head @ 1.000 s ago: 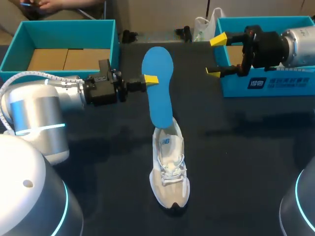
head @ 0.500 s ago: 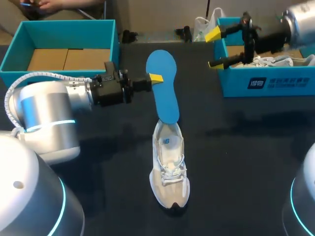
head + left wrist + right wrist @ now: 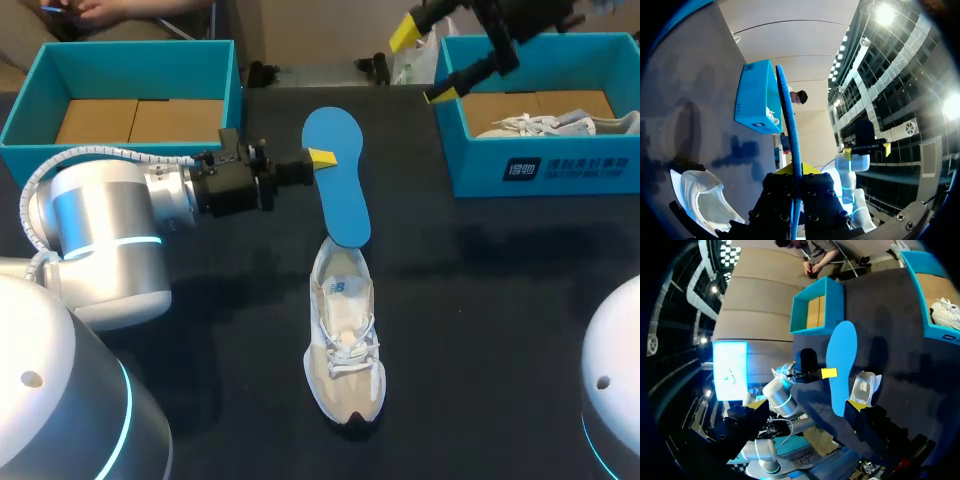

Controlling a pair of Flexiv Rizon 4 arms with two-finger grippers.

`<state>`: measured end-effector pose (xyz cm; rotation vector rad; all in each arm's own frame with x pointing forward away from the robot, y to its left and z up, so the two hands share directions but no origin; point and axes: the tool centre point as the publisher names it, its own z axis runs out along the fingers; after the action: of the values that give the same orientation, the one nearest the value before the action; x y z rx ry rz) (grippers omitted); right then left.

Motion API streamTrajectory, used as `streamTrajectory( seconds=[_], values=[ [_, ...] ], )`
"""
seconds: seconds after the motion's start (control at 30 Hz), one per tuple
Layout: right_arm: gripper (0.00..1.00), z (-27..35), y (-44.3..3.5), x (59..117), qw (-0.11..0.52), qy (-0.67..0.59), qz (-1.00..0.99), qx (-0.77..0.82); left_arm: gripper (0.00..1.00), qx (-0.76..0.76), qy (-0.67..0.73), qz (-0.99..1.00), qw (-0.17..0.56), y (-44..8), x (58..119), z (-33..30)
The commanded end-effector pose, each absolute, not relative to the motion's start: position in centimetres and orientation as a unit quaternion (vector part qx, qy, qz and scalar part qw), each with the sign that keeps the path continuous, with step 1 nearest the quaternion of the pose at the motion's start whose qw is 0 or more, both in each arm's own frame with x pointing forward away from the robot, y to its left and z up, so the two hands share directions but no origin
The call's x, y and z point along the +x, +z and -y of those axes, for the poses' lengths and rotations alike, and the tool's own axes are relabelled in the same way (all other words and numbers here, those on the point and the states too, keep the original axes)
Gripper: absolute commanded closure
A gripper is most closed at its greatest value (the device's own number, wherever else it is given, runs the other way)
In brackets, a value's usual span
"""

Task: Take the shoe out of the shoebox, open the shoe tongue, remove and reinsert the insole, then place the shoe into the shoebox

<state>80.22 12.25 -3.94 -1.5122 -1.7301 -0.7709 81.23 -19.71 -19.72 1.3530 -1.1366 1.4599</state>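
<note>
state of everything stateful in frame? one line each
left tool, shut on the insole.
right tool, open, empty, raised beside the right shoebox.
insole, out of the shoe, held aloft, lower end at the heel opening.
shoe, upright on its sole, laced.
left shoebox, open, no shoe inside.
right shoebox, open, second shoe inside.

Head: overhead from behind, facing table (image 3: 480,300). Wrist views: facing each other, left nearer. Shared: insole (image 3: 337,180), shoe (image 3: 343,340).
</note>
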Motion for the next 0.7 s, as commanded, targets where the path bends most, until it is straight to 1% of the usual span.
streamTrajectory(
  seconds=[0.03, 0.3, 0.37, 0.7],
  values=[
    [0.0, -13.9, -2.2, 80.3, 0.183, -0.136, 0.723, -0.652, 1.0, 0.539, 0.581, 0.451, 0.411, -19.7, 81.2, 19.8],
    [0.0, -14.4, -2.1, 80.5, 0.14, -0.072, 0.73, -0.665, 1.0, 0.539, 0.581, 0.451, 0.411, -19.7, 81.2, 19.8],
    [0.0, -14.6, -1.7, 80.3, 0.117, -0.053, 0.729, -0.672, 1.0, 0.539, 0.581, 0.451, 0.411, -19.7, 81.2, 19.8],
    [0.0, -16.0, -1.9, 79.8, 0.048, -0.032, 0.737, -0.674, 1.0, 0.539, 0.581, 0.451, 0.411, -19.7, 81.2, 19.8]
  ],
)
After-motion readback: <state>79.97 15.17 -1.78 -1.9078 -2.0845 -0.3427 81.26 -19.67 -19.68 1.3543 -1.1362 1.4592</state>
